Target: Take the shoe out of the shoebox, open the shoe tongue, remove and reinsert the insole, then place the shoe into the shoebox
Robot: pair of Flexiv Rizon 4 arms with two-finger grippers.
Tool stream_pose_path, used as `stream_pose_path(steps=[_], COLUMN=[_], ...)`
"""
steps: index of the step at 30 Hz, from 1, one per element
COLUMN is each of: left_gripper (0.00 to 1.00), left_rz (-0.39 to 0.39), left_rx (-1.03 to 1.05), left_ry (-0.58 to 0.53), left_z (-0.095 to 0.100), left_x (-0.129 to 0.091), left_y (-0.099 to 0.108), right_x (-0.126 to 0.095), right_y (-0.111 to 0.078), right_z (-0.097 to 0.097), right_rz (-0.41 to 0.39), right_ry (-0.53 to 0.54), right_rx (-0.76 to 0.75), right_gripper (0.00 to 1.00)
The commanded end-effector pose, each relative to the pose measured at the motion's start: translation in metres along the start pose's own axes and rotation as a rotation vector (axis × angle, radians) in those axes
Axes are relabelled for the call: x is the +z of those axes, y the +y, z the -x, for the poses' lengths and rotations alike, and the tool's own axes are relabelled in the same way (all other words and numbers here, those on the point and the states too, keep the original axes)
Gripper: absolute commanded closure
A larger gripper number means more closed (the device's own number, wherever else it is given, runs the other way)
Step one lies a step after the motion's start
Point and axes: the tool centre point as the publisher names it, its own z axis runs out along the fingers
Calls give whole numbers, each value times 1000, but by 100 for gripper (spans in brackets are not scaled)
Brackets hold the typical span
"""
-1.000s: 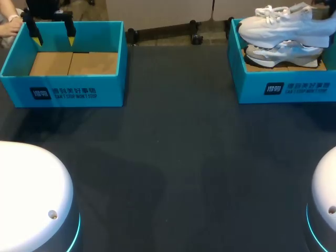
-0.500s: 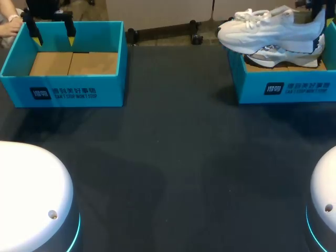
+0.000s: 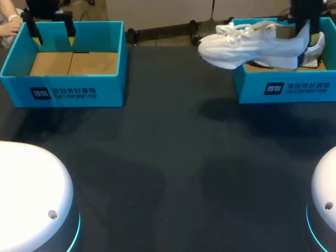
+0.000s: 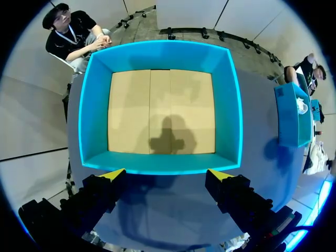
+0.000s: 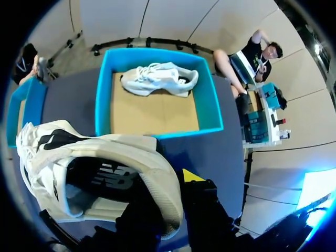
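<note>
Head view: a white shoe hangs in the air at the table's far right corner. Its heel is over the right box. Its toe sticks out past the box wall toward the table's middle.
Right pincer: closed on the heel rim of the shoe, one finger inside and one outside.
Left pincer: wide open, holding nothing, over the empty left box at the far left corner.
Other shoe: lies inside the right box.
What could go wrong: the grip is only on the soft heel rim, and the long toe end looks heavy. The shoe may tip down or slip out. If carried low, the sole may catch the box wall and drag the box.
</note>
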Motion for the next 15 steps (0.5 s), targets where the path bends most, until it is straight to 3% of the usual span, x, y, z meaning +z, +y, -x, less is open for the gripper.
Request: stream_pose_path(steps=[1, 15], left_gripper=[0, 0], left_rz=[1, 1], left_rx=[0, 0], left_ry=[-1, -1], left_z=[0, 0], left_x=[0, 0], left_y=[0, 0], right_x=[-15, -42], right_y=[-28, -114], right_z=[-14, -58], right_rz=[35, 59], right_ry=[-6, 18], right_rx=[4, -47], right_gripper=[100, 100])
